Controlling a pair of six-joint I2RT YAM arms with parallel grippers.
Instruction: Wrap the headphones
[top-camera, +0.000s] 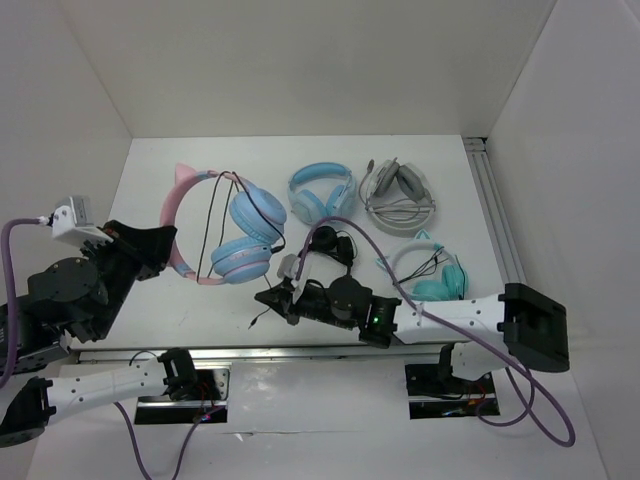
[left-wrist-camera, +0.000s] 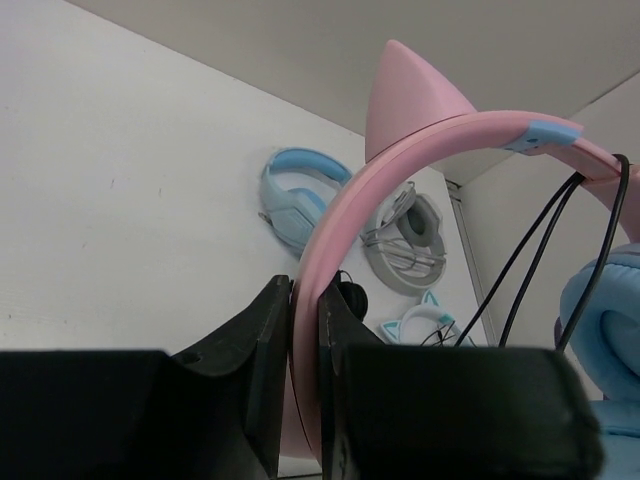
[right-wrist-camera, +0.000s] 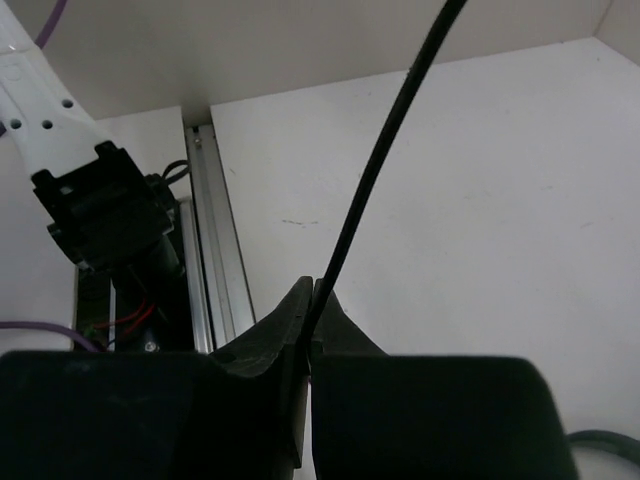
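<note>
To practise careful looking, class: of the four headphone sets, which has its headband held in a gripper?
The pink cat-eared headphones with light blue cups, far left: the left gripper pinches their headband. The all-blue pair, grey pair and teal pair lie free.

Pink cat-eared headphones (top-camera: 256, 213) over the left-middle of the desk (top-camera: 300, 150). The band (left-wrist-camera: 330, 250) stands on edge, one ear (left-wrist-camera: 405, 95) pointing up, with the two light blue round cups side by side. The thin dark cable (right-wrist-camera: 375, 165) crosses over the band and trails toward the near edge.
</note>
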